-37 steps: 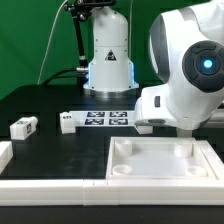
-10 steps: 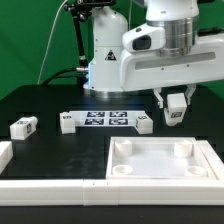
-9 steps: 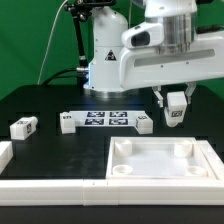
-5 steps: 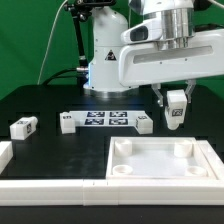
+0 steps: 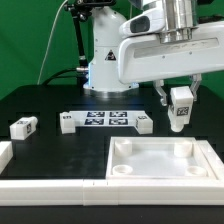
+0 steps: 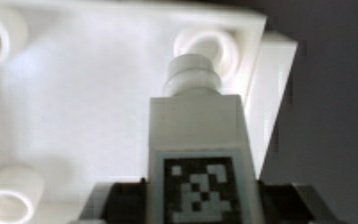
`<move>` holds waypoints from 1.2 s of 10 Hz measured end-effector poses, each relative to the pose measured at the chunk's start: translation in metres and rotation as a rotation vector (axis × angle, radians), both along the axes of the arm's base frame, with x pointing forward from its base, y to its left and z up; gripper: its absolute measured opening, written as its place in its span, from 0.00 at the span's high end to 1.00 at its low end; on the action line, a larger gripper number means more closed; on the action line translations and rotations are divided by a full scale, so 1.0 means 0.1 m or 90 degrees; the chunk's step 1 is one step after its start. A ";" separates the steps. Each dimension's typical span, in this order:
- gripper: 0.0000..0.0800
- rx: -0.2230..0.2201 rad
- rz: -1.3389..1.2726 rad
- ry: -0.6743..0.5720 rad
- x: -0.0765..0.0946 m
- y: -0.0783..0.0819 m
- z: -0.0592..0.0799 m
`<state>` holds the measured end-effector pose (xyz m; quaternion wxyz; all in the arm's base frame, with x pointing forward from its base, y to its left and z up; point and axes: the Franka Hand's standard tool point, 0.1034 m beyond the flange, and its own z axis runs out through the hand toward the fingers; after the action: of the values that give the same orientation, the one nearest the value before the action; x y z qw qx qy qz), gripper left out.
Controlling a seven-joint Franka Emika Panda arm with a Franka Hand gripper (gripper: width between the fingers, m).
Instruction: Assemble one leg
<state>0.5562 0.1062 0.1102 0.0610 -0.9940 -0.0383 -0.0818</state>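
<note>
My gripper [image 5: 180, 104] is shut on a white leg [image 5: 180, 110] with a black-and-white tag on its face. It holds the leg upright in the air above the far right corner of the large white tray-like piece [image 5: 160, 172]. In the wrist view the leg [image 6: 197, 140] runs out from the fingers [image 6: 119, 200], and its narrow tip points at a round corner socket [image 6: 208, 42] of the tray. Another leg [image 5: 22, 126] lies on the table at the exterior view's left.
The marker board [image 5: 105, 121] lies behind the tray, with small white blocks at both ends. A white rim piece [image 5: 50, 184] runs along the front left. The robot base [image 5: 108, 60] stands at the back.
The gripper has risen out from behind the tray with the leg in it, then shifted slightly right and a little higher over the tray's far right corner.
</note>
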 end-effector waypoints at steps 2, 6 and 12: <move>0.64 0.004 -0.001 0.001 0.13 0.00 0.01; 0.64 0.004 -0.001 0.003 0.12 0.00 0.00; 0.64 0.002 0.049 -0.059 0.73 -0.02 0.09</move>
<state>0.6288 0.1037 0.1194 0.0636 -0.9868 -0.0795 -0.1256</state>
